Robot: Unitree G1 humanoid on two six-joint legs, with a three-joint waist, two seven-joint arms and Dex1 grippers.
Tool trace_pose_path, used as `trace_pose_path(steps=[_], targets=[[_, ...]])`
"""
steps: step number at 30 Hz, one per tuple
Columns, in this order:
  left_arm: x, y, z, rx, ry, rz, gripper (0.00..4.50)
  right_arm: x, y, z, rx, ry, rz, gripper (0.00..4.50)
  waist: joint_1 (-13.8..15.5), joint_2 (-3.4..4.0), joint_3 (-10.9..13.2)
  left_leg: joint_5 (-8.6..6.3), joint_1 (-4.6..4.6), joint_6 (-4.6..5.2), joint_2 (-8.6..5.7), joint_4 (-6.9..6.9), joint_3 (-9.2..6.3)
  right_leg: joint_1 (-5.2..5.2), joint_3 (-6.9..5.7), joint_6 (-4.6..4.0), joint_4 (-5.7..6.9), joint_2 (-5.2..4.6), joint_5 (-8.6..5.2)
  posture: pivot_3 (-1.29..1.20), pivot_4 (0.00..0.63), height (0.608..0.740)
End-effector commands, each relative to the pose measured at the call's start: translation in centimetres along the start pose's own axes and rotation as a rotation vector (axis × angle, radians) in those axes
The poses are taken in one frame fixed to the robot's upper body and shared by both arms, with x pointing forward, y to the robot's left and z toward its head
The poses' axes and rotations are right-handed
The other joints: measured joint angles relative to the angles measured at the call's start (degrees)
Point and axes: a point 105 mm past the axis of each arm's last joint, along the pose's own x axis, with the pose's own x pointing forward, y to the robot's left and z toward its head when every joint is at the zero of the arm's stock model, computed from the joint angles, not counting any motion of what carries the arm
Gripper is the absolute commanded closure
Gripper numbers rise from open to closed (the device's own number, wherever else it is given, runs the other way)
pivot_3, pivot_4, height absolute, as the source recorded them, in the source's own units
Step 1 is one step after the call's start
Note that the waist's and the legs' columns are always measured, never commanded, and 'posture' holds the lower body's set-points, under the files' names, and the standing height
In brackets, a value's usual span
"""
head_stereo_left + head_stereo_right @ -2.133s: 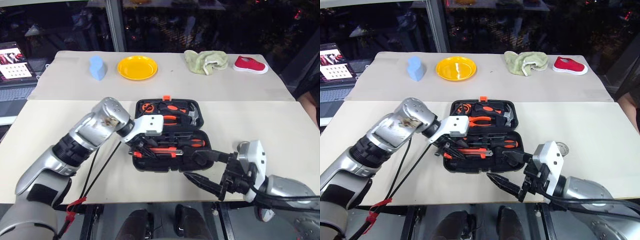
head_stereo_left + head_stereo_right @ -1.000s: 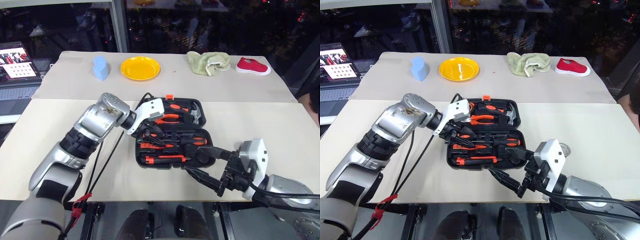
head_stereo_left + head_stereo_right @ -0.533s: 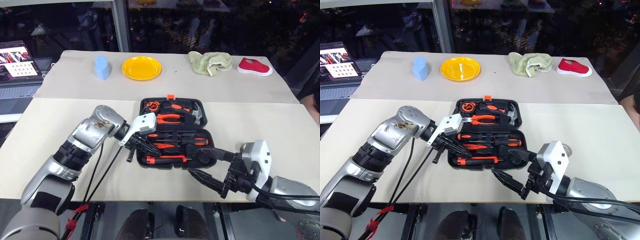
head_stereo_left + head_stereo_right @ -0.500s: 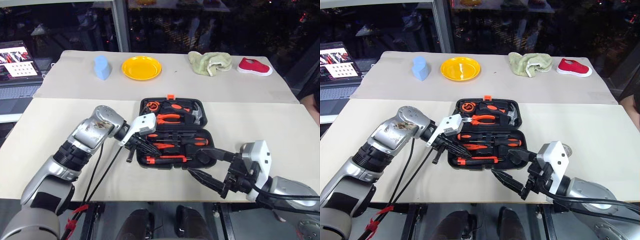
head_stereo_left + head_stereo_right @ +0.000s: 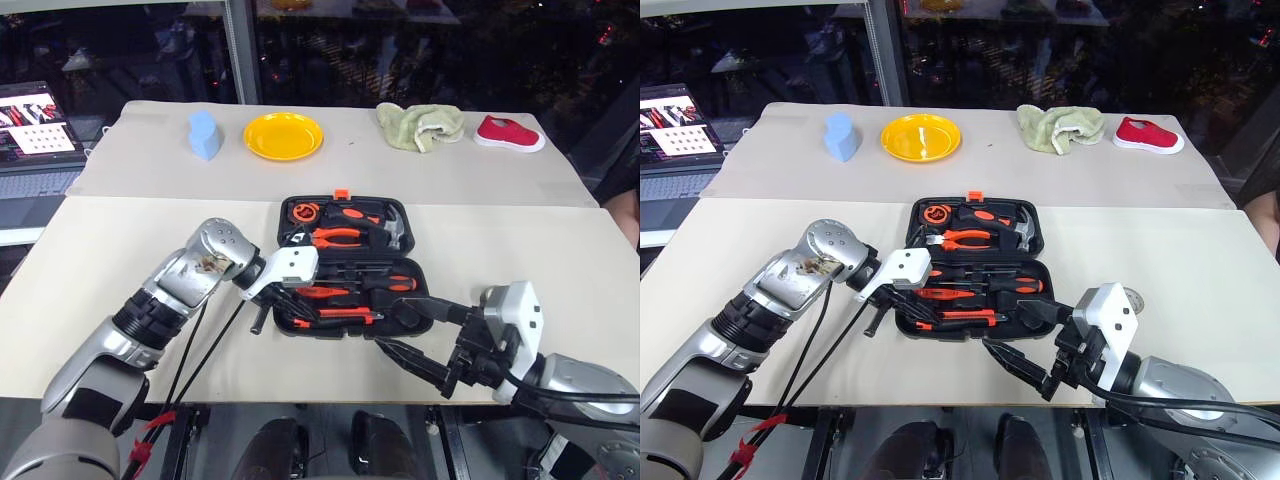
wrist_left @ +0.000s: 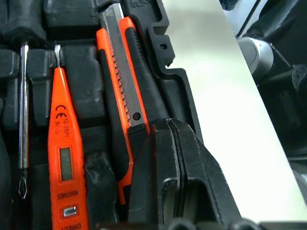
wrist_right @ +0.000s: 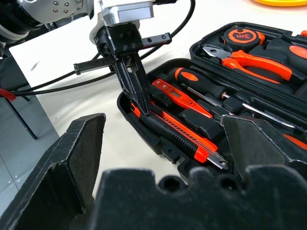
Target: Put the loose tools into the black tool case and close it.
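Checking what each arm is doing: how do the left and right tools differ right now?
The left tool is shut, its tip down at the utility knife in the tool case; the right tool is open and holds nothing. The left angles down into the case; the right is near level, beside the case's near right corner. Both have black fingers.

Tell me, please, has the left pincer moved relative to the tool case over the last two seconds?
Yes. The left pincer, shut, has come down slightly from over the case's left side to the knife at the case's near-left corner.
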Motion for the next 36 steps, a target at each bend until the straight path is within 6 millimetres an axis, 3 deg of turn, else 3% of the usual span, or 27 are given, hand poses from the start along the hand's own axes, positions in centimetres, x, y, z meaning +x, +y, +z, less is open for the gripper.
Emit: trace_pose_path(steps=[1, 5, 8, 11, 17, 20, 23, 29, 30, 33, 36], targets=[[0.4, 0.4, -0.7, 0.012, 0.038, 0.02, 4.45, 0.0, 0.3, 1.0, -0.04, -0.044, -0.005, 0.0, 0.03, 0.02, -0.01, -0.02, 0.02, 0.04, 0.0, 0.02, 0.0, 0.04, 0.0, 0.01, 0.0, -0.01, 0.0, 0.0, 0.15, 0.74], [0.4, 0.9, -0.6, 0.005, 0.017, 0.05, 4.45, 0.1, 0.4, 0.9, -0.037, -0.044, -0.01, 0.0, 0.13, 0.02, -0.01, -0.3, 0.25, 0.49, 0.0, 0.08, -0.01, 0.35, -0.02, 0.05, -0.04, -0.11, 0.01, 0.0, 0.15, 0.74], [-0.3, 1.5, 0.9, -0.01, -0.1, 0.096, 4.45, -0.2, 0.1, 0.6, -0.037, -0.032, -0.034, 0.0, 0.17, 0.02, 0.0, -0.33, 0.47, 0.54, 0.0, 0.11, -0.01, 0.64, -0.05, 0.1, -0.1, -0.12, 0.0, 0.0, 0.15, 0.74], [-1.7, 2.4, 2.5, -0.033, -0.265, 0.171, 4.45, -0.9, -1.1, 0.2, -0.046, -0.005, -0.102, 0.0, 0.0, 0.01, 0.0, -0.36, 0.52, 0.58, 0.0, 0.11, -0.03, 0.69, -0.07, 0.16, -0.11, -0.2, -0.03, 0.0, 0.15, 0.74], [-4.0, 2.5, 3.3, -0.13, -0.415, 0.194, 4.45, -3.5, -3.5, -1.2, -0.002, 0.023, -0.269, 0.0, -0.15, 0.01, 0.0, -0.13, 0.47, 0.07, 0.0, -0.04, -0.02, 0.51, -0.04, 0.15, -0.08, -0.05, -0.05, 0.0, 0.15, 0.74], [-6.3, 2.2, 3.3, -0.201, -0.479, 0.177, 3.77, -7.2, -5.2, -2.9, 0.05, 0.062, -0.442, 0.0, -0.07, 0.01, 0.0, -0.13, 0.46, 0.05, 0.0, -0.12, -0.01, 0.49, -0.02, 0.14, -0.09, 0.04, -0.05, 0.0, 0.15, 0.74], [-8.2, 1.8, 3.8, -0.186, -0.555, 0.191, 2.54, -12.3, -5.9, -4.2, 0.103, 0.091, -0.624, 0.0, 0.35, 0.04, -0.01, -0.12, 0.41, 0.03, 0.0, -0.19, -0.02, 0.41, -0.05, 0.13, -0.09, 0.15, -0.08, 0.0, 0.15, 0.74], [-8.5, 0.5, 4.3, -0.124, -0.526, 0.179, 0.23, -18.3, -5.0, -5.6, 0.14, 0.191, -0.738, 0.0, -0.35, 0.1, 0.01, -0.63, 0.69, 0.07, 0.0, -0.23, 0.0, 0.7, 0.12, 0.41, -0.17, -0.02, -0.26, 0.0, 0.15, 0.74], [-8.6, 0.3, 4.3, -0.114, -0.519, 0.175, 0.03, -18.9, -5.0, -5.6, 0.142, 0.201, -0.747, 0.0, -0.6, 0.12, 0.01, -0.65, 0.76, 0.05, 0.01, -0.23, 0.01, 0.74, 0.16, 0.56, -0.16, -0.08, -0.36, 0.0, 0.15, 0.74], [-8.7, -0.3, 4.6, -0.098, -0.51, 0.165, 0.03, -19.8, -5.6, -5.1, 0.127, 0.224, -0.741, 0.0, -1.16, 0.14, 0.02, -0.66, 0.93, -0.07, 0.05, -0.3, 0.02, 0.82, 0.23, 0.55, -0.15, -0.11, -0.43, 0.0, 0.15, 0.74], [-8.6, -0.7, 4.8, -0.083, -0.501, 0.156, 0.03, -19.2, -6.8, -4.2, 0.079, 0.258, -0.674, 0.0, -1.68, 0.22, 0.0, -0.65, 1.06, -0.12, 0.06, -0.31, 0.03, 0.91, 0.26, 0.54, -0.13, -0.14, -0.45, 0.0, 0.15, 0.74]])
